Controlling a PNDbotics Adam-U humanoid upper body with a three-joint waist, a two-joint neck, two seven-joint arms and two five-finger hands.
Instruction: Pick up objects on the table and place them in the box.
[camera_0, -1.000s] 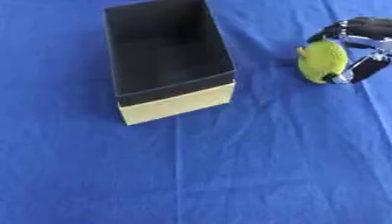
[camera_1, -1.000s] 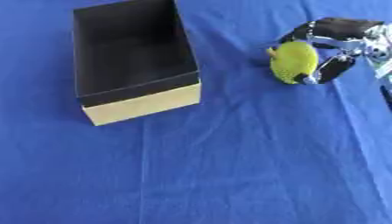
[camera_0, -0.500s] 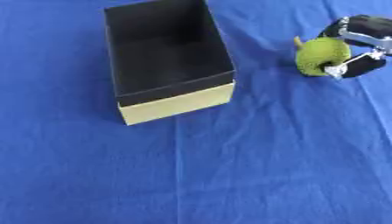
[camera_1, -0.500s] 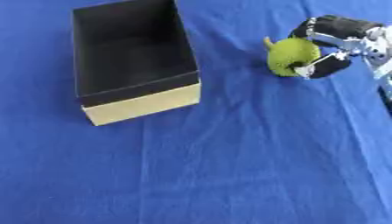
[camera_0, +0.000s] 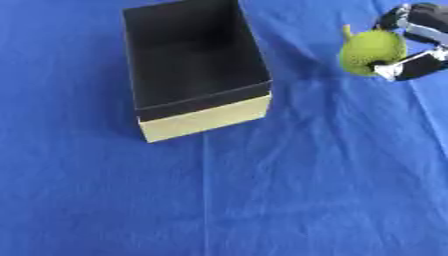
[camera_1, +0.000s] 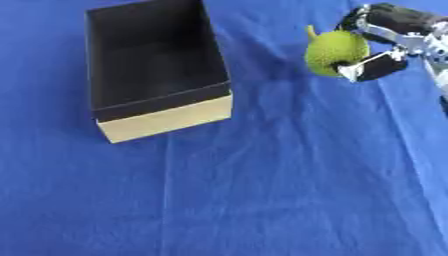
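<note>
A bumpy green fruit with a short stem (camera_1: 334, 51) hangs above the blue cloth at the upper right, with my right hand (camera_1: 385, 42) shut on it, fingers curled round its right side. The box (camera_1: 157, 75) stands at the upper left; it is open-topped, black inside with pale yellow outer walls, and nothing shows in it. The fruit is to the right of the box, well apart from its rim. My left hand shows in no view.
A blue cloth (camera_1: 262, 190) covers the whole table, with light creases. No other loose objects show on it.
My right hand has carried the green fruit upward, off the cloth. The box has not moved.
</note>
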